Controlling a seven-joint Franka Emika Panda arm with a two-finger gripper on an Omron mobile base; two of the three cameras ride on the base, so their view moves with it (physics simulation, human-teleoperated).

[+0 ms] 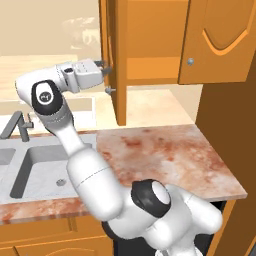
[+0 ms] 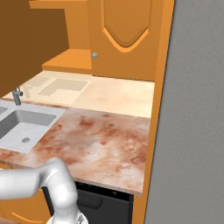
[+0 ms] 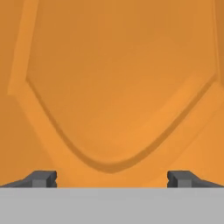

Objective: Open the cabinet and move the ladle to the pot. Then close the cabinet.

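The arm's two-finger end effector (image 1: pixel 106 68) has its jaws fully spread and holds nothing; it points at the swung-out left door of the tall orange-brown wooden cabinet (image 1: pixel 119 60), above the reddish marble countertop (image 1: pixel 165 155); the right door remains closed.

Arm reaches up and forward; claw (image 1: pixel 106 68) level, jaws apparently spread wide.

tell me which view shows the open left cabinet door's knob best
The left base view: the open door stands edge-on and its knob sticks out just below the open gripper. The hand view shows that door's arched panel close up, no knob. The right base view shows the shut right door with its own knob.
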